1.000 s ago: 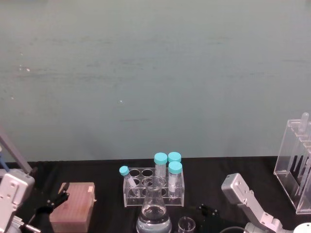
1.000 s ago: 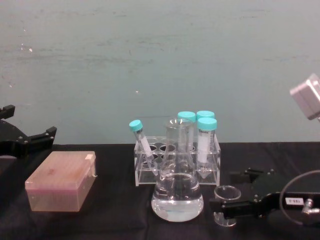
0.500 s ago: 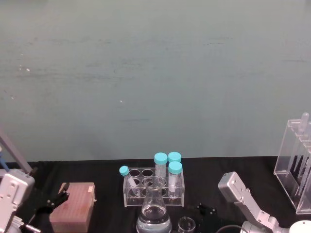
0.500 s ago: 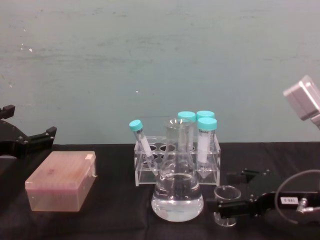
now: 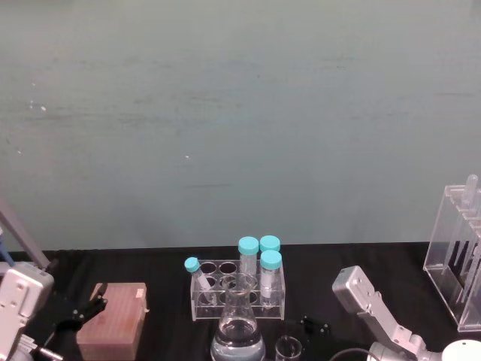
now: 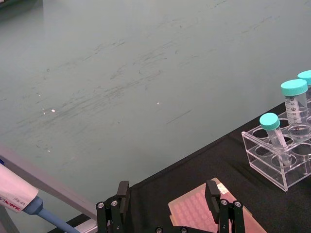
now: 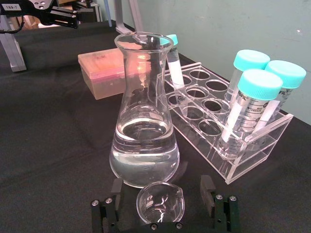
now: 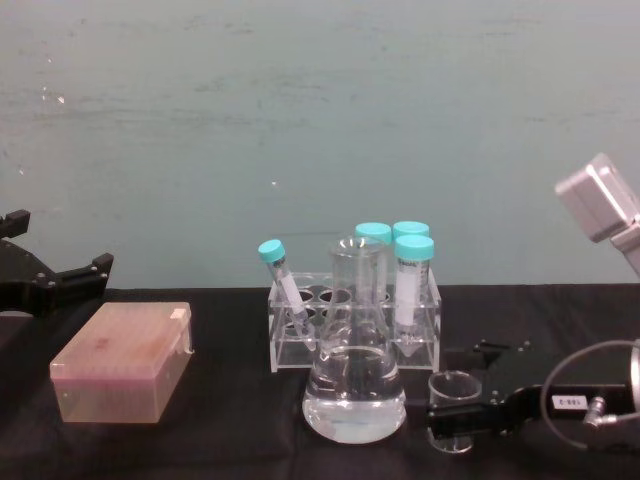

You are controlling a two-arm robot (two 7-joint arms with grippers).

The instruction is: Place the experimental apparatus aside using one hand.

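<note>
The small glass beaker (image 7: 159, 205) stands on the black table between the two fingers of my right gripper (image 7: 161, 190), which is open, with a gap on each side. From the chest the right gripper (image 8: 452, 420) reaches in low from the right around the beaker (image 8: 455, 398). Just left of it stands the conical flask (image 8: 355, 375), partly filled with clear liquid. The tall acrylic rack (image 5: 458, 256) with long tubes sits at the far right. My left gripper (image 6: 167, 190) hangs open above the pink box, far left.
A clear tube rack (image 8: 355, 322) with teal-capped tubes stands right behind the flask. A pink tip box (image 8: 122, 362) lies at the left. A pipette (image 6: 14, 195) leans at the far left. A green wall backs the table.
The right arm has shifted a little to the left and its fingers have slid further around the beaker. Beaker, flask and left arm have stayed put.
</note>
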